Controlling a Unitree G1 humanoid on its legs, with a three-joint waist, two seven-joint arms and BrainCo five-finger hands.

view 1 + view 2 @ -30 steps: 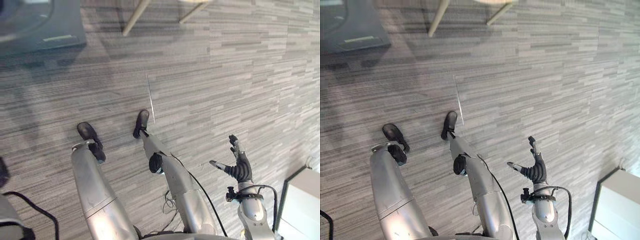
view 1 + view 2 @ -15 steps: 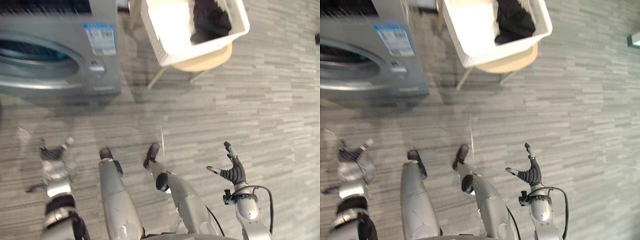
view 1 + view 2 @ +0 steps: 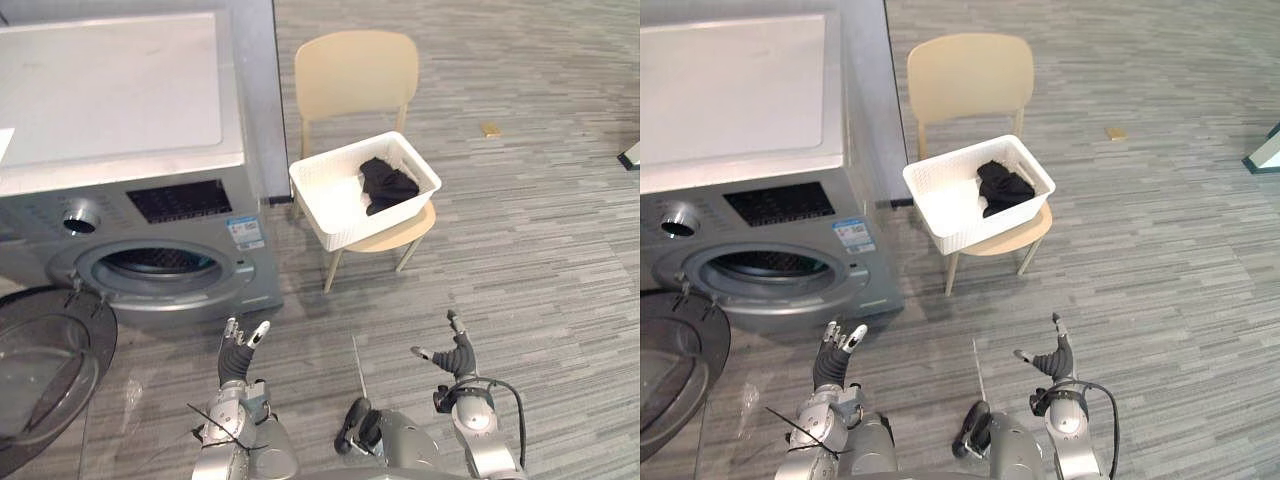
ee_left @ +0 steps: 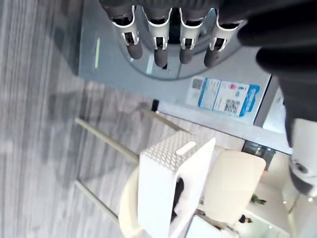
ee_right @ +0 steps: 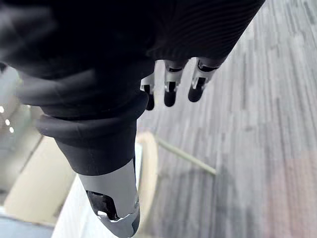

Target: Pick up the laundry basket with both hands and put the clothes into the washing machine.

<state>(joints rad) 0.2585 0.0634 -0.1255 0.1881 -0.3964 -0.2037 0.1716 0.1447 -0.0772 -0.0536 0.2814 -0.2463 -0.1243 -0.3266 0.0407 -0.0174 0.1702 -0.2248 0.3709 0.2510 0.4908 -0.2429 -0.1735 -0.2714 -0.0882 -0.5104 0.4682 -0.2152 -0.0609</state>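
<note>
A white laundry basket (image 3: 345, 195) stands on the seat of a pale wooden chair (image 3: 352, 75), with dark clothes (image 3: 385, 183) lying in its right half. To its left is the grey washing machine (image 3: 120, 120), its round drum opening (image 3: 160, 266) facing me and its door (image 3: 40, 355) swung open at the lower left. My left hand (image 3: 237, 355) is raised low in the view, in front of the machine, fingers straight and empty. My right hand (image 3: 455, 352) is up at the lower right, also open and empty, well short of the chair. The basket (image 4: 171, 191) appears past my left fingers (image 4: 158, 47).
Grey plank floor stretches between me and the chair. A small tan object (image 3: 490, 129) lies on the floor at the far right. A corner of a white unit (image 3: 631, 155) pokes in at the right edge.
The camera has tilted up from the floor, so the whole washer, chair and basket have come into view. My right hand has stayed raised and open, and my left has come up into view.
</note>
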